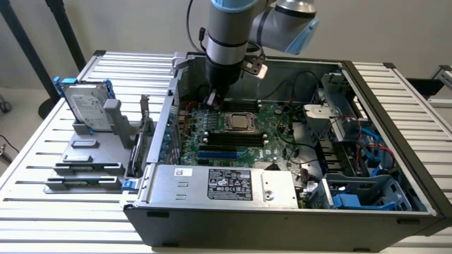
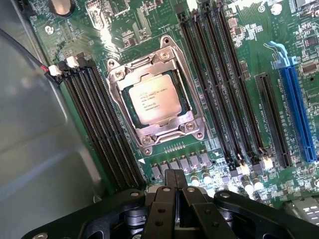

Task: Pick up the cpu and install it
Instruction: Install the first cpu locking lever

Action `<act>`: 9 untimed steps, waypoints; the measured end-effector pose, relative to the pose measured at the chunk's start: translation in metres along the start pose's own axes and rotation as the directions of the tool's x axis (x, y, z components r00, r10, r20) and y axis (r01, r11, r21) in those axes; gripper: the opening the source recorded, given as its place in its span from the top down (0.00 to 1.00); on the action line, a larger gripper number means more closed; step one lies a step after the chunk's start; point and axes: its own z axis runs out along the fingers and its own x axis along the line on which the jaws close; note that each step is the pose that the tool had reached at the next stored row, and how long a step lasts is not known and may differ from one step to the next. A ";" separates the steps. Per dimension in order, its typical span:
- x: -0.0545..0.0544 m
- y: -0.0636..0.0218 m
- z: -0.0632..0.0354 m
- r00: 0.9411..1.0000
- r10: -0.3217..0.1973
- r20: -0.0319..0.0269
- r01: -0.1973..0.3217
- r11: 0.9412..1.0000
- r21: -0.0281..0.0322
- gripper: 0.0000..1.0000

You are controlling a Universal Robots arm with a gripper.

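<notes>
The cpu (image 2: 153, 102) is a small silver square with printed lettering. It lies in its socket on the green motherboard (image 2: 124, 30), framed by the metal retention bracket (image 2: 189, 124). In the exterior view the cpu (image 1: 240, 121) sits mid-board inside the open computer case (image 1: 282, 211). My gripper (image 1: 211, 100) hangs over the board's edge towards the exterior view's left of the socket, a little above the board. In the wrist view the gripper (image 2: 175, 186) has its black fingers pressed together with nothing between them, apart from the cpu.
Black memory slots (image 2: 99, 124) flank the socket on both sides, and a blue expansion slot (image 2: 296, 114) lies beyond. A grey power supply (image 1: 226, 182) fills the case's near side. A hard drive with blue bracket (image 1: 88, 108) stands on a rack outside the case. Cables (image 1: 304, 79) and drive bays (image 1: 353, 137) crowd the exterior view's right.
</notes>
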 end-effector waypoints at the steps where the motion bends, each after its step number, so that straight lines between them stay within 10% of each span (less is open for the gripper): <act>1: 0.001 -0.0002 0.0002 1.000 -0.010 0.003 0.010 1.000 0.000 0.89; 9: 0.005 -0.0020 0.0016 0.995 -0.095 0.020 0.095 0.995 0.001 0.89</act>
